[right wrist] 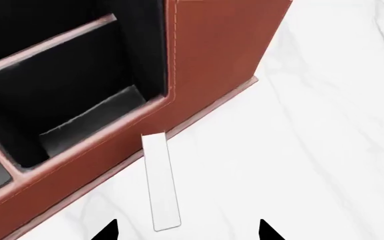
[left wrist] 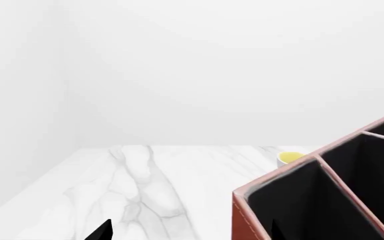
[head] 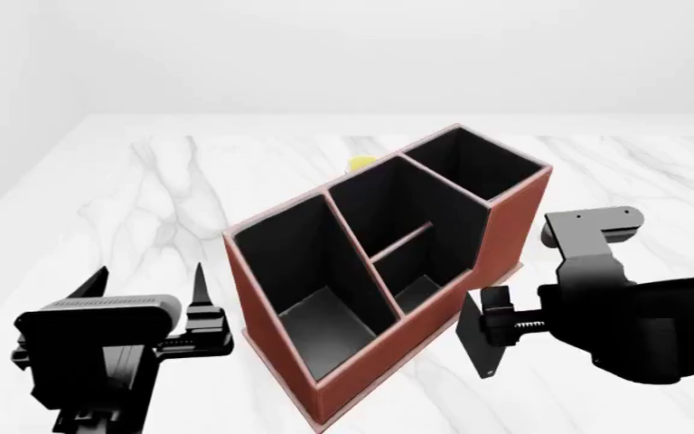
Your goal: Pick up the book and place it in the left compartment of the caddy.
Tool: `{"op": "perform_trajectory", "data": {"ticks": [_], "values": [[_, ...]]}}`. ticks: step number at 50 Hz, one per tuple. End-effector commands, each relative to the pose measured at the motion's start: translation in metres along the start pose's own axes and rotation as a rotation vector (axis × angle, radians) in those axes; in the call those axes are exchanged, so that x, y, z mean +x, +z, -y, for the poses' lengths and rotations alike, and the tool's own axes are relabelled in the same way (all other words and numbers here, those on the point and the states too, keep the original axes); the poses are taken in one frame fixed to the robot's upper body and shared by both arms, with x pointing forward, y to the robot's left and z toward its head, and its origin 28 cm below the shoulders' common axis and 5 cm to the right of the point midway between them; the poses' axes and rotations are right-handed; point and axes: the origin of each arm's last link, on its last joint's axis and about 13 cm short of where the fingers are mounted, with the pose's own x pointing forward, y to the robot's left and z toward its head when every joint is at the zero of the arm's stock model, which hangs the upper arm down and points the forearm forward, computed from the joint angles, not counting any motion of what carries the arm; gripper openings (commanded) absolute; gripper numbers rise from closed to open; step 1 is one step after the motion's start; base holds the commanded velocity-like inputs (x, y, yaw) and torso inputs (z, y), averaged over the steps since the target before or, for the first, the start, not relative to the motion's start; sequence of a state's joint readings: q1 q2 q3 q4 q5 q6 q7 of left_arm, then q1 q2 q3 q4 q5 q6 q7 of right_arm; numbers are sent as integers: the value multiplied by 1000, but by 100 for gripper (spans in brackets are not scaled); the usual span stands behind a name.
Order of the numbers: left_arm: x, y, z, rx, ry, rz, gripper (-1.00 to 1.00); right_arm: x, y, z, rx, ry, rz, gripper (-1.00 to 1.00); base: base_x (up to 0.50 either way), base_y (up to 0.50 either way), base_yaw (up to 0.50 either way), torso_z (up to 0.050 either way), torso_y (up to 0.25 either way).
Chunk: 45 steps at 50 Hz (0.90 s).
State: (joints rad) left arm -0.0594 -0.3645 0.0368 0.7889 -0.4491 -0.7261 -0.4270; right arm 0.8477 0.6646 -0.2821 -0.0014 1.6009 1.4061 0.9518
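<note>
Against the caddy (right wrist: 225, 55) base on the marble bench (right wrist: 325, 150), the book (right wrist: 160, 182) stands edge-up, white pages showing, between the right end effector (right wrist: 188, 232) tips, spread open, untouched. Left end effector (head: 142, 312) open, well apart.

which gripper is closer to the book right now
Right. The right gripper hovers open just above the book, which lies against the caddy. The left gripper is on the caddy's opposite side.

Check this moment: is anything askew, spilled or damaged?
Only the book: it seems to stand on edge on the table outside the caddy, one end touching its base, white page edges and dark cover showing. Nothing looks spilled or damaged.
</note>
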Motion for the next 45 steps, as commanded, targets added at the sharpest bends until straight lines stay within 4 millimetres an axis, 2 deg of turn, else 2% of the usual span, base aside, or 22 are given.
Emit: {"op": "perform_trajectory", "data": {"ticks": [1,19,29,33,34,45], "values": [[-1,1,-2,-1,8,4,100,35,-2,3,17,24,-57,100,0,0,0,0,0],[-1,-1,-4,-1,12,5,100,88,-17,-3,29,48,-169,100,0,0,0,0,0],[-1,-2,-3,-2,9,4,100,105,-27,-7,28,82,-221,100,0,0,0,0,0],[-1,-1,-4,-1,12,4,100,106,-29,-8,22,100,-225,100,0,0,0,0,0],[-1,-1,-4,-1,12,4,100,106,-28,-8,26,99,-223,-100,0,0,0,0,0],[-1,-2,-3,0,9,3,100,100,-31,-11,-15,120,-205,-100,0,0,0,0,0]]}}
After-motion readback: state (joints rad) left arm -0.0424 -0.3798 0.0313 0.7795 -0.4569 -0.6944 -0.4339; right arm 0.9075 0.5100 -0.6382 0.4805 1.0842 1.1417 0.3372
